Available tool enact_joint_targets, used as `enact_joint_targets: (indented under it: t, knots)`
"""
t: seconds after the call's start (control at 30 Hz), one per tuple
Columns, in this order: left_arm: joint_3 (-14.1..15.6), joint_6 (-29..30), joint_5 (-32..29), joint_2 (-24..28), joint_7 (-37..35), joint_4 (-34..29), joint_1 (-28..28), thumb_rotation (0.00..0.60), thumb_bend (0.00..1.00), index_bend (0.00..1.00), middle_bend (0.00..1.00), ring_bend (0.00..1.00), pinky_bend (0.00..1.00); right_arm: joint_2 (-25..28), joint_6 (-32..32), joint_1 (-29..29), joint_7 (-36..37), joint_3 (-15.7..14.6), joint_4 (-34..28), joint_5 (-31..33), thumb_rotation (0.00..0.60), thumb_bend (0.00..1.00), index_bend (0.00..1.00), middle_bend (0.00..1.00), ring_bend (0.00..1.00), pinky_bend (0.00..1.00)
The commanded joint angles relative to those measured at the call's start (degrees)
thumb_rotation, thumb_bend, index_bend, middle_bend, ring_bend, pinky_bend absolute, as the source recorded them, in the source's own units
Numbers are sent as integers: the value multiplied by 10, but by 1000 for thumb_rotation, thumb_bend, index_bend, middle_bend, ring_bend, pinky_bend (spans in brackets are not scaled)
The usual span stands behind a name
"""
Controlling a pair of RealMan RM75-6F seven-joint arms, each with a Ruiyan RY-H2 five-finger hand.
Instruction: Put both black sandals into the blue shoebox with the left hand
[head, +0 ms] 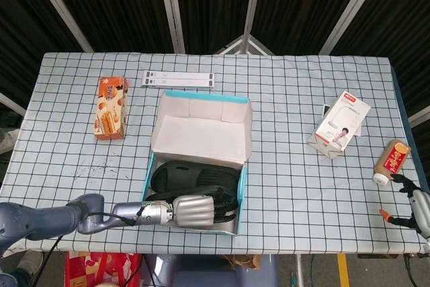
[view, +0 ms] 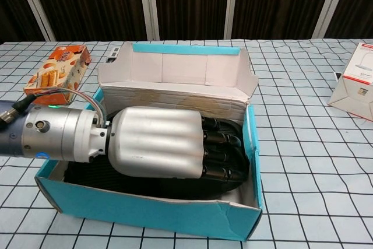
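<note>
The left hand point(view: 160, 150) lies inside the blue shoebox point(view: 145, 211), low in the frame, palm down with its dark fingers point(view: 218, 155) curled over the black sandals point(head: 191, 176). Whether it grips them or only presses on them cannot be told. The sandals lie flat in the box bottom, under and beyond the hand, filling the box toward its flipped-up lid. In the head view the box sits at lower centre of the checked counter point(head: 302, 186), turned slightly askew.

The right hand point(head: 415, 208) rests at the lower right edge of the counter, fingers spread and holding nothing.

No writing reads clearly. An orange biscuit box point(head: 111, 107) lies at upper left, a white carton point(head: 342, 124) with red trim at right, and a brown bottle point(head: 392, 160) near the right hand.
</note>
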Motion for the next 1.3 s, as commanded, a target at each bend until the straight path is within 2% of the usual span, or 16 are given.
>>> enact_joint_targets:
  t: [0.03,0.17,0.27,0.33,0.4,0.5,0.67,0.77,1.07,1.3]
  knots:
    - [4,1,0,-7,-4,8,-1,600,411,106,420,134,313,0,0,0,0,0,0,0,600,233,206,237,309,308]
    - [4,10,1,-8,0,11,-2,600,411,103,418,134,313,0,-1,1,-2,0,-2,0,600,233,206,237,310,308]
    - [0,17,-1,1,7,2,-2,600,385,90,382,130,311,0,-2,1,-5,0,-2,1,600,233,205,237,309,308]
    - [-2,19,-5,13,13,-9,0,600,328,60,317,112,299,-1,-3,2,-5,0,-2,1,600,233,205,237,310,308]
    - [-3,16,-10,27,19,-25,1,598,229,16,209,74,276,0,-3,2,-5,0,-3,1,600,233,205,237,310,309]
    - [-5,3,-20,51,38,-51,4,545,156,0,91,31,255,-1,-2,2,-6,0,-3,1,600,234,206,237,310,308]
    - [-11,-12,-36,80,74,-86,11,445,57,0,11,0,242,-1,-2,2,-7,0,-4,1,600,234,206,237,309,309]
    - [-18,-26,-50,91,97,-102,17,428,3,0,0,0,233,-2,-4,3,-10,1,-4,3,600,234,205,238,310,308]
    - [-37,-40,-78,110,134,-146,28,428,0,0,0,0,232,-3,-10,5,-11,1,-2,6,600,234,209,237,310,308]
    - [-44,-43,-92,173,162,-220,39,432,0,0,24,3,241,-2,-9,5,-12,1,-4,7,600,234,210,237,310,308]
